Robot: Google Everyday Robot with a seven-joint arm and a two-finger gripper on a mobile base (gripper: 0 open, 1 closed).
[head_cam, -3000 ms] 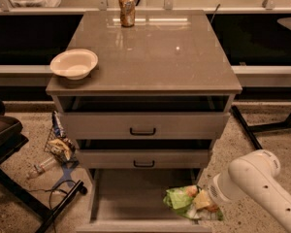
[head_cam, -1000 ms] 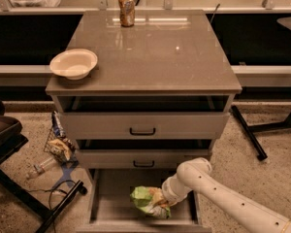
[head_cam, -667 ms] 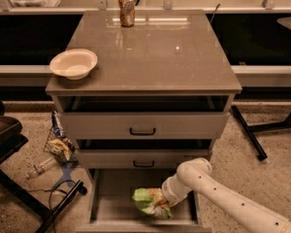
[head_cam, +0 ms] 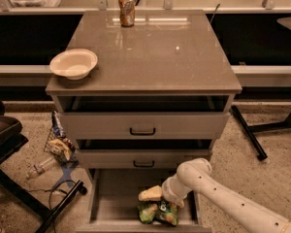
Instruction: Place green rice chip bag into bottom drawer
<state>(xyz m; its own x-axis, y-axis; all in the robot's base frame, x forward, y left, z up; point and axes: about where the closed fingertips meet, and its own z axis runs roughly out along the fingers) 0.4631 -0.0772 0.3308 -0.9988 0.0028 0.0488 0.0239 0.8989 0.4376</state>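
Observation:
The green rice chip bag (head_cam: pixel 157 212) is crinkly and light green. It lies inside the open bottom drawer (head_cam: pixel 111 203), near its front right. My gripper (head_cam: pixel 154 196) is at the end of the white arm that reaches in from the lower right. It is inside the drawer, just above and behind the bag and close against its top edge. It is open and is not holding the bag.
The two upper drawers (head_cam: pixel 142 125) with black handles are slightly pulled out. On the cabinet top stand a white bowl (head_cam: pixel 73 63) at the left edge and a brownish can (head_cam: pixel 126 10) at the back. Clutter and a black stand (head_cam: pixel 58 149) lie on the floor at the left.
The arm swung from the right of the drawer in over it, carrying the bag. The bag now sits lower and nearer the drawer's front, below the gripper.

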